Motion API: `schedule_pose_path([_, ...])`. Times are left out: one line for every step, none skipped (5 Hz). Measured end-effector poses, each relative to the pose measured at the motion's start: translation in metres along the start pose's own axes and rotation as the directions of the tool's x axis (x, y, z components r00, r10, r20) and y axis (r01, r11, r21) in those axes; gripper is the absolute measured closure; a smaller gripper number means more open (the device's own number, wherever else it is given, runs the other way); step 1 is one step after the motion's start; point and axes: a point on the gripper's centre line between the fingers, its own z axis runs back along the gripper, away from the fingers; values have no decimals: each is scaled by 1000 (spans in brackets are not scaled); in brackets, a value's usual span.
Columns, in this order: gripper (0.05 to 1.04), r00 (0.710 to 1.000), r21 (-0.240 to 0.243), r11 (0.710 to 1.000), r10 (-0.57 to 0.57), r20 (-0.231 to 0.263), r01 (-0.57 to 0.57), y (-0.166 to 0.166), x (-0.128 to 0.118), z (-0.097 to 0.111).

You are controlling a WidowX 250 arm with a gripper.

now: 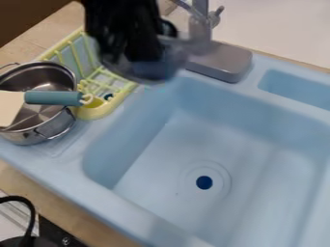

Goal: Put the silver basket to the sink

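Black gripper, indistinct against a blurry silver basket.

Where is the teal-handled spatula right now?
At the camera view's left edge, the spatula lies across the metal pot, its handle pointing toward the yellow dish rack.

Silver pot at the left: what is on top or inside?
A spatula lies across the silver pot; bare metal shows inside, but the part beneath the spatula is covered.
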Motion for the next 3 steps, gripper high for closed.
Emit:
schedule_pose_path([1025,992,17,992,-121,-44,121,13,-24,-8])
schedule_pose_path([1025,985,52,983,-173,-20,174,25,-35,-25])
schedule_pose_path([1025,975,87,971,-223,-13,223,45,-41,-43])
